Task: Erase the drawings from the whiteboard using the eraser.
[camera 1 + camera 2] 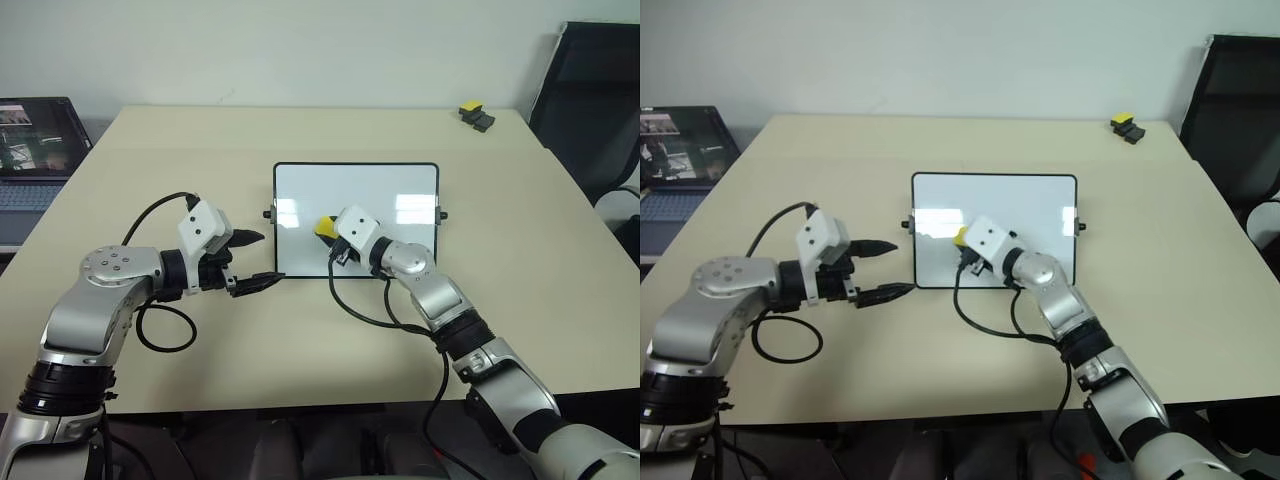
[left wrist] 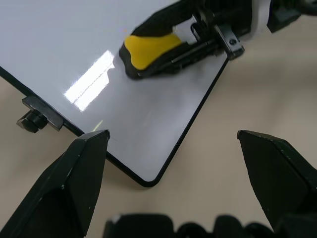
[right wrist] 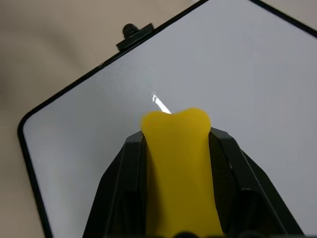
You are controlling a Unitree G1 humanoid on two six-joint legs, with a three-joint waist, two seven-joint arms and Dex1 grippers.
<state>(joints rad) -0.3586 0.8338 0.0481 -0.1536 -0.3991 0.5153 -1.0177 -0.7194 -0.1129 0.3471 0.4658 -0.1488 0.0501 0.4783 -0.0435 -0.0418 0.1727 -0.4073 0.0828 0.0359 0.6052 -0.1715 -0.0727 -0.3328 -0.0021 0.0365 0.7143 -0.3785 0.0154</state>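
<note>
Right fingers: clenched on the eraser, yellow block squeezed between both, its tip pressed to the board.
Left fingers: released, spread wide, grasping nothing; parked just beside the board's near corner at about 8 o'clock from its centre.
Eraser place: on the whiteboard, left-of-centre, near the 9 o'clock side knob.
Board place: flat on the surface, mid-surface.
Drawings: none visible on the exposed white; only glare streaks.
Done, as judged: wiping seemingly complete or nearly so.
Left, as judged: any mark hidden beneath the eraser, then lifting off.
</note>
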